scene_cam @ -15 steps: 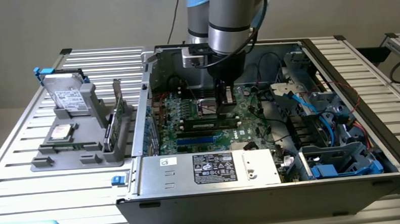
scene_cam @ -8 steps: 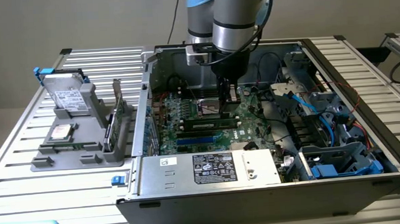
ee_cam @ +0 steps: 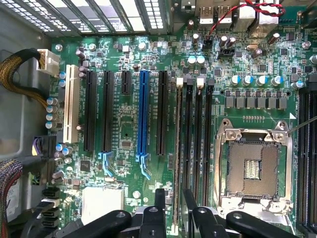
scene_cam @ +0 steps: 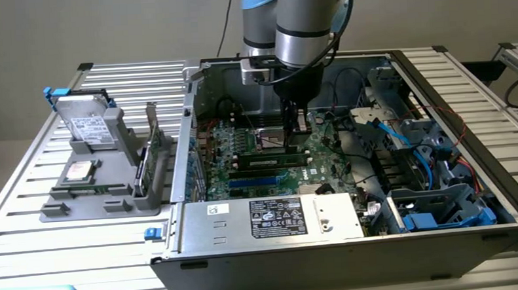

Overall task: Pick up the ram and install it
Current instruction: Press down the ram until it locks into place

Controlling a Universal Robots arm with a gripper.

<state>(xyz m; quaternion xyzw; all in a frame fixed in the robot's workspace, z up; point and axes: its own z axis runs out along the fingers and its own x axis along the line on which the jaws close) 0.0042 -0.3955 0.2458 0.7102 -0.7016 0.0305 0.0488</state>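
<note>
The pincer (scene_cam: pixel 295 126) (ee_cam: pixel 174 196) hangs inside the open computer case (scene_cam: pixel 334 259), above the motherboard (ee_cam: pixel 129 59). Its jaws stand partly open and hold nothing. In the wrist view one finger shows on each side of one end of the ram (scene_cam: pixel 273 162) (ee_cam: pixel 177 148), with a gap on both sides. The ram stands on edge in the memory slot farthest from the processor socket (scene_cam: pixel 272 140) (ee_cam: pixel 252 163), next to the long black expansion slot (ee_cam: pixel 161 111). To the exterior view's left, a grey holder (scene_cam: pixel 96 208) with spare parts rests on the tabletop (scene_cam: pixel 26 220).
</note>
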